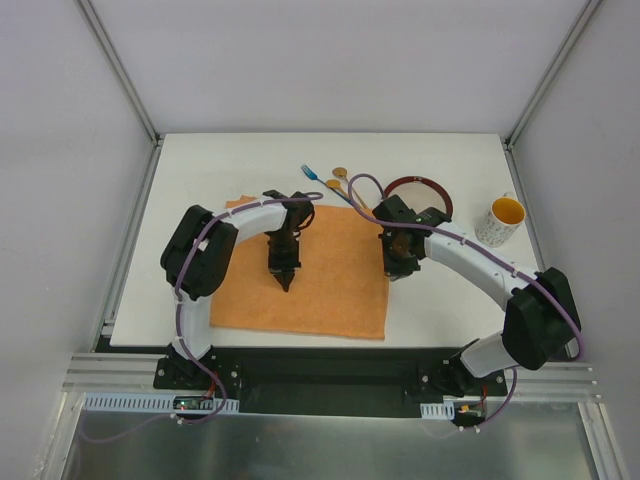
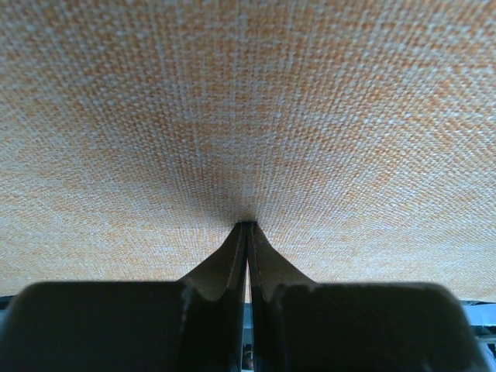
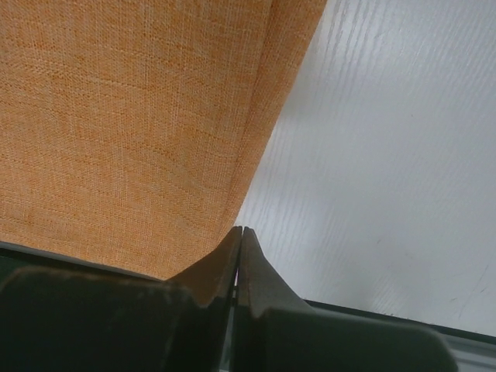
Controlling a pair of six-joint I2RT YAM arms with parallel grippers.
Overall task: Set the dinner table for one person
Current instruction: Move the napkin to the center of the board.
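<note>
Table [image 1: 200, 170] first: it is the broad white slab that fills the top view between grey corner posts. The right wrist view shows a faint wood-like grain in its surface [image 3: 387, 155]. All the tableware sits on it, so it is your working surface.

The mat [image 1: 330, 290] lies flat on the table in front of the arms, roughly centred between them. This looks like the spot for the single setting. It is a square of orange cloth with a coarse, open weave of lighter threads, plain in the left wrist view [image 2: 248, 101]. Its right side runs as a straight folded hem against the bare white [image 3: 116, 116].

Your left gripper [image 1: 283, 275] points down onto the middle of the mat. Its jaws are pressed together, with the tips meeting the weave [image 2: 246, 229]. I judge it is pinning or smoothing the cloth, not lifting it.

Your right gripper [image 1: 398, 268] stands at the mat's right edge, jaws also together, with the tip well above where hem meets table [image 3: 240, 230]. You cannot tell whether any cloth is caught between them. From the pose, I judge it is there to square or tug that edge.

The plate [image 1: 430, 184] waits behind the right arm, off the mat. It is round with a dark red rim, and the arm partly hides it. The mug [image 1: 500, 220] stands upright near the table's right edge. It is white outside and yellow inside, with its handle towards the back.

The utensils [image 1: 325, 176] lie just beyond the mat's far edge. One has a blue end and the others are tan, but they are too small to name.
</note>
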